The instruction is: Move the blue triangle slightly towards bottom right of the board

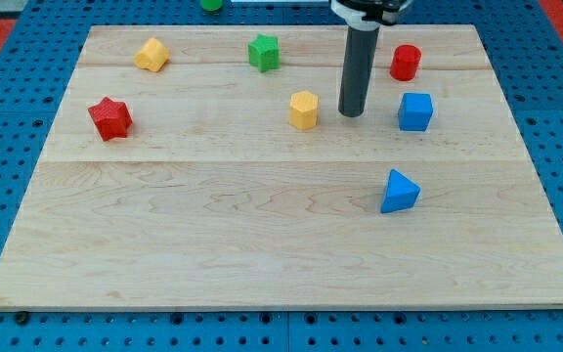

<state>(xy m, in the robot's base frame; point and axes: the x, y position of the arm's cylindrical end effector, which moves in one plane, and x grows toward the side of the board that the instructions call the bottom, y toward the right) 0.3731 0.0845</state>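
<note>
Colours on the pale wooden board (262,244)

Blue triangle block (399,192), blue cube block (415,111), red cylinder block (405,62), red star block (110,118), green star block (263,52), yellow hexagonal block (304,110), second yellow block (151,55); dark grey rod with my tip (350,114); blue perforated surround (8,59).

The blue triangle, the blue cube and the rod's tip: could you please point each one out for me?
blue triangle (399,192), camera view, middle of its front face.
blue cube (415,111), camera view, centre of the block.
my tip (351,114), camera view, very end of the rod, between the yellow block (304,110) and the blue cube.
</note>
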